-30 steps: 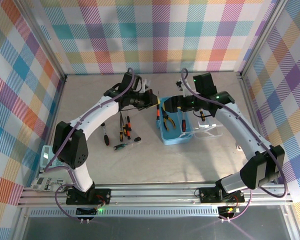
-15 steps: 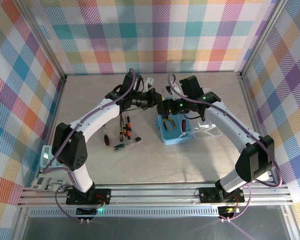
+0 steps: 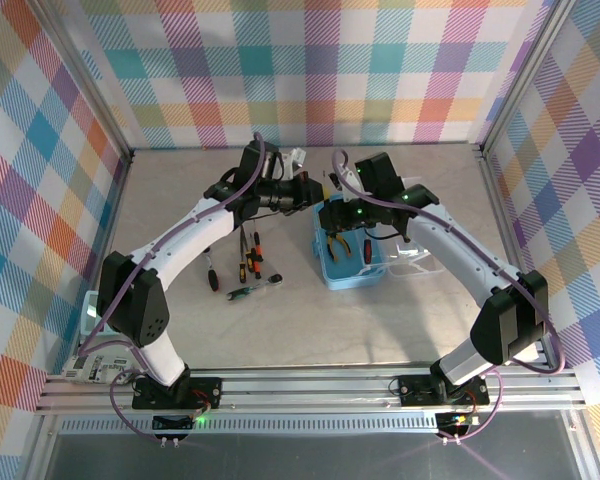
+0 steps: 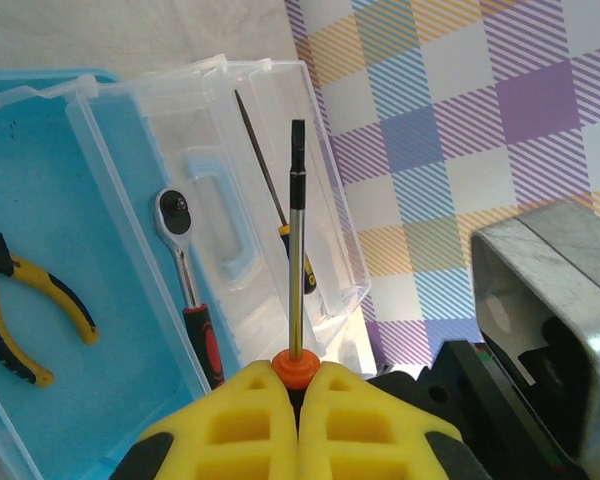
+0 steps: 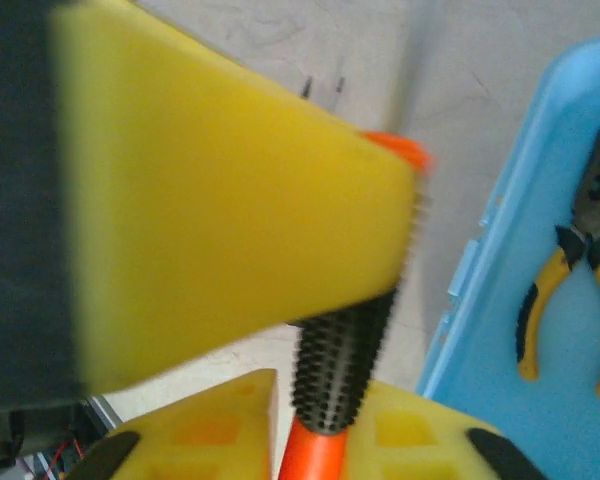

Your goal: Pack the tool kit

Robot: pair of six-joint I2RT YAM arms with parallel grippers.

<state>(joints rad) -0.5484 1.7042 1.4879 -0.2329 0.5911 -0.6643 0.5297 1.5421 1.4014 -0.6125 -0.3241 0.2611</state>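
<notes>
My left gripper is clamped on the screwdriver just behind its orange collar, with the steel shaft sticking straight out ahead of the fingers. My right gripper sits on the other end. The black knurled handle stands between its two yellow fingers, which look pressed against it on both sides. I judge that both grippers hold the one tool, in a handover from left to right.

The coming move turns on how the screwdriver lies against the box. Seen from above, my two grippers meet over the box's far left corner, so the box is below the tool and just to its near right. The shaft points to the far side, and the box's long side runs near to far. The pliers lie inside it roughly along that line. So I judge that the screwdriver sits roughly lengthwise and needs little turning to line up with the box.

My right arm is the nearer one to the box. My left arm reaches across from the loose tools lying on the table to the left of the box. A ratchet wrench lies along the seam between box and lid, and I cannot tell which side holds it.

I can read no brand, label or writing on the tools, the box or my grippers.
</notes>
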